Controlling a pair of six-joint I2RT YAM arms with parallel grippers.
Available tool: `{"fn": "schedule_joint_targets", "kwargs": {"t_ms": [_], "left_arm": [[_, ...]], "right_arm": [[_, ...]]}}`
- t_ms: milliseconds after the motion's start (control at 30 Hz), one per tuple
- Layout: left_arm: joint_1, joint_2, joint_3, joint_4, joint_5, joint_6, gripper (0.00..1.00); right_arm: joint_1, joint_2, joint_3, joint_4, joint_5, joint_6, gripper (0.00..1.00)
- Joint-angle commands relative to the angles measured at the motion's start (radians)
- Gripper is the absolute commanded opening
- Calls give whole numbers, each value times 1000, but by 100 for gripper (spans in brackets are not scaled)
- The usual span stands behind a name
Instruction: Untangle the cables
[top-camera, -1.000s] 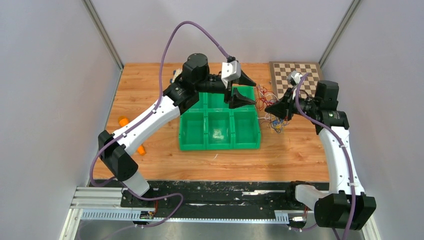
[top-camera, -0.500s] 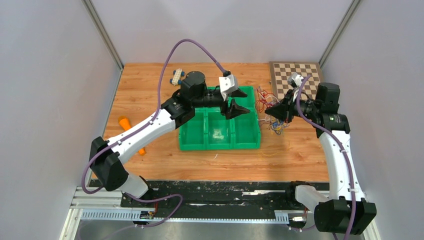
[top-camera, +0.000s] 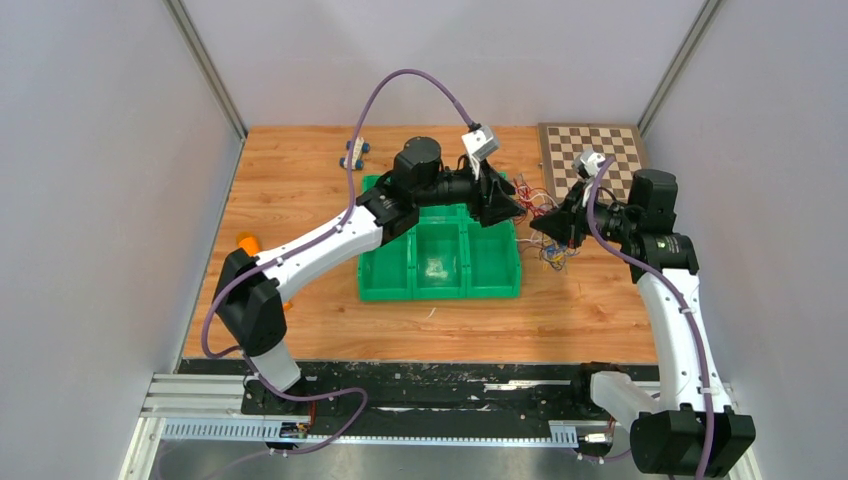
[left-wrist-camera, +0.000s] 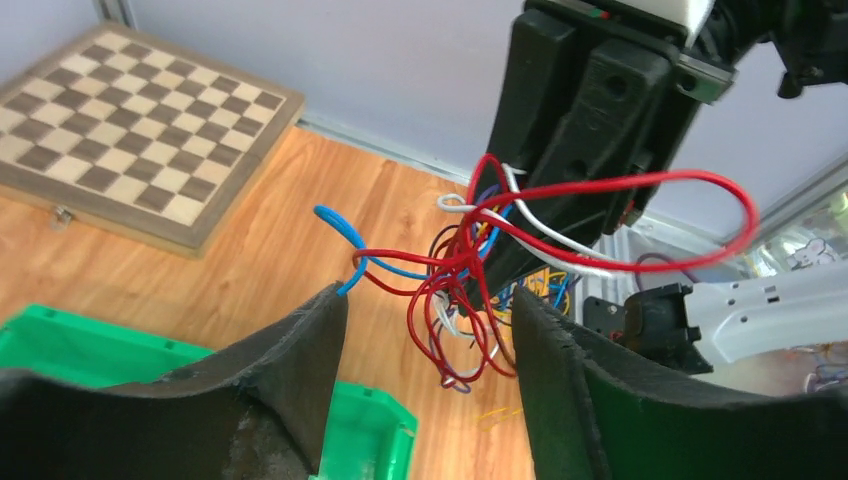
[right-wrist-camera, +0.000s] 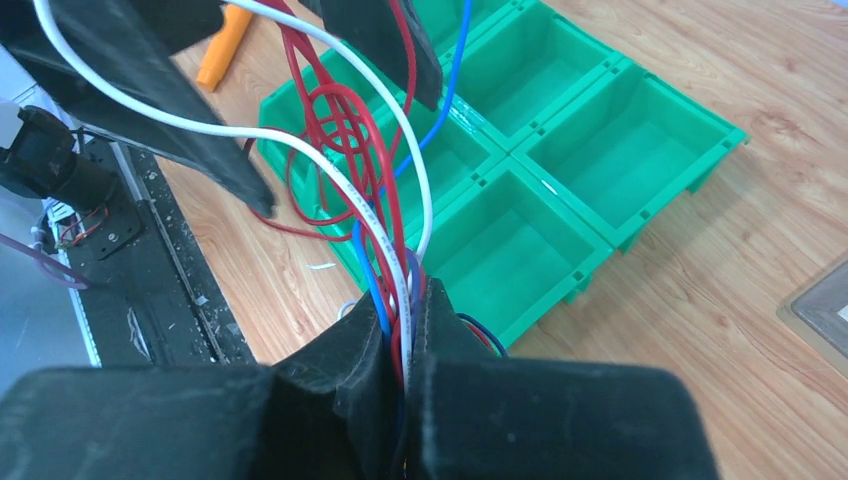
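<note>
A tangle of thin cables (left-wrist-camera: 480, 270) in red, blue, white and yellow hangs above the wood table, right of the green bin. It also shows in the top view (top-camera: 540, 215) and the right wrist view (right-wrist-camera: 375, 180). My right gripper (right-wrist-camera: 405, 320) is shut on a bunch of these cables and holds them up. My left gripper (left-wrist-camera: 430, 330) is open, its jaws on either side of the red loops without touching them. In the top view the left gripper (top-camera: 505, 203) is just left of the right gripper (top-camera: 555, 225).
A green six-compartment bin (top-camera: 440, 262) lies under the left arm. A chessboard (top-camera: 590, 150) lies at the back right. An orange object (top-camera: 246, 242) and a small toy car (top-camera: 353, 153) lie on the left. A yellow wire scrap (left-wrist-camera: 500, 412) lies on the wood.
My left gripper has swung right from over the bin to the hanging cables. My right gripper has held its place with the cables in it.
</note>
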Motion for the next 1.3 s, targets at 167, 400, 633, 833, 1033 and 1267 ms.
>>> {"fn": "schedule_joint_targets", "kwargs": {"t_ms": [167,400,633,833,1033,1267], "left_arm": [[-15,-8,98,-65,11,-28,1],[91,-103,201,-114,86,-23,0],[227,-121,397,-133,64,10,0],[303,-122,542,-138,56,34,0],[337,-134,624,-121,18,66,0],[422,-138,714,-122,-132,127,0]], "right_arm": [[2,-8,-16,69,221,-27,8],[-84,48,-103,79,339,-216,13],[-254,103,-187,79,334,-390,14],[-349,164,-213,79,363,-505,14],[-414,251,-216,80,405,-566,14],[-458,307,-202,81,406,-601,20]]}}
